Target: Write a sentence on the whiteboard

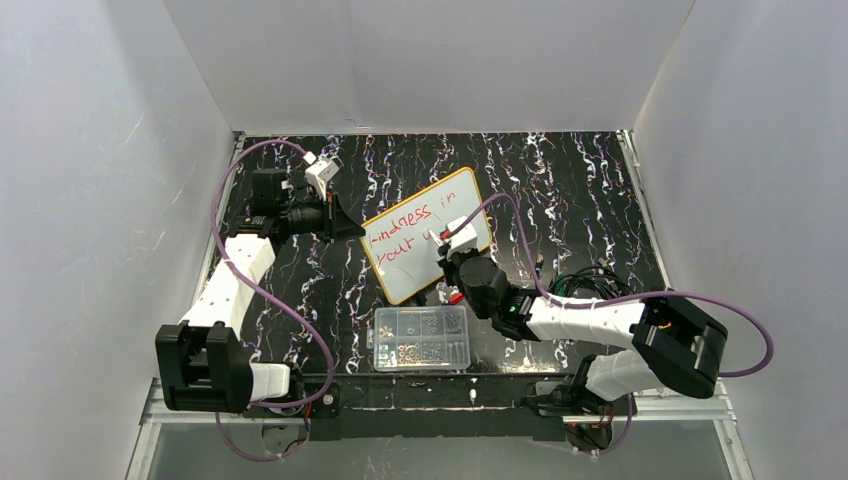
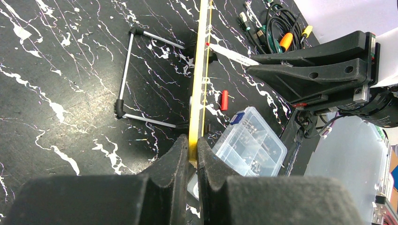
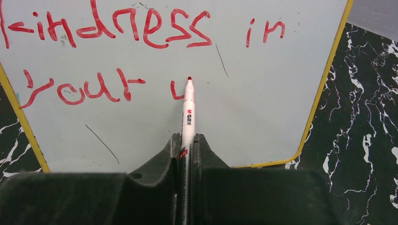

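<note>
The whiteboard (image 1: 430, 233) with a yellow rim stands tilted on the black table. My left gripper (image 1: 345, 228) is shut on its left edge; the left wrist view shows the rim (image 2: 199, 84) edge-on between the jaws of my left gripper (image 2: 193, 152). Red text on the board (image 3: 263, 108) reads "kindness in" (image 3: 141, 28) above "your" (image 3: 80, 89) and one fresh stroke. My right gripper (image 3: 187, 143) is shut on a white marker (image 3: 188, 108), its red tip at the board just right of that stroke. It also shows in the top view (image 1: 452, 243).
A clear plastic compartment box (image 1: 422, 338) lies in front of the board, also seen in the left wrist view (image 2: 251, 143). A red marker cap (image 2: 224, 100) lies on the table. Cables (image 1: 590, 280) are bundled at the right. A wire stand (image 2: 136, 77) props the board's back.
</note>
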Controlling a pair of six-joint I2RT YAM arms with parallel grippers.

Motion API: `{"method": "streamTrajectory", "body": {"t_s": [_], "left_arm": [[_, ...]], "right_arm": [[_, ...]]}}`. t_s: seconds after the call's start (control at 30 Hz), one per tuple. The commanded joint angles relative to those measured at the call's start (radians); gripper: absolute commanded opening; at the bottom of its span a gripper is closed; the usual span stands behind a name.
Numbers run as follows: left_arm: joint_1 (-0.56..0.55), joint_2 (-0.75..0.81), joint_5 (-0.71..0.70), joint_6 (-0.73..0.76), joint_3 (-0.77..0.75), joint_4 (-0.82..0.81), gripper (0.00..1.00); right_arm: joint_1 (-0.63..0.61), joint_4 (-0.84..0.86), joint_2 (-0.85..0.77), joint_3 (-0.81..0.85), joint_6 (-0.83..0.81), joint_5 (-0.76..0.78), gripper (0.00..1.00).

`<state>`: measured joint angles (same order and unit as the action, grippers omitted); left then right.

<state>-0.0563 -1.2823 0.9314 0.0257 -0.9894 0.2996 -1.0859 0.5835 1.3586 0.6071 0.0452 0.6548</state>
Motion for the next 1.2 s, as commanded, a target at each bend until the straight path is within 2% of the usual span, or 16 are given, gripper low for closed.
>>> {"method": "streamTrajectory", "body": {"t_s": [0.0,0.4,1.17], "left_arm": [[-0.007,0.05,0.046,0.0,0.003,0.007,0.0],[-0.007,0.051,0.047,0.0,0.003,0.005,0.0],[-0.007,0.048,0.047,-0.001,0.003,0.004,0.0]], "right_arm": [[0.006,0.03,-0.001,0.017,0.012,0.029,0.01],[0.006,-0.021,-0.026,-0.034,0.075,0.022,0.01],[0.006,0.004,-0.023,-0.027,0.056,0.054,0.01]]}}
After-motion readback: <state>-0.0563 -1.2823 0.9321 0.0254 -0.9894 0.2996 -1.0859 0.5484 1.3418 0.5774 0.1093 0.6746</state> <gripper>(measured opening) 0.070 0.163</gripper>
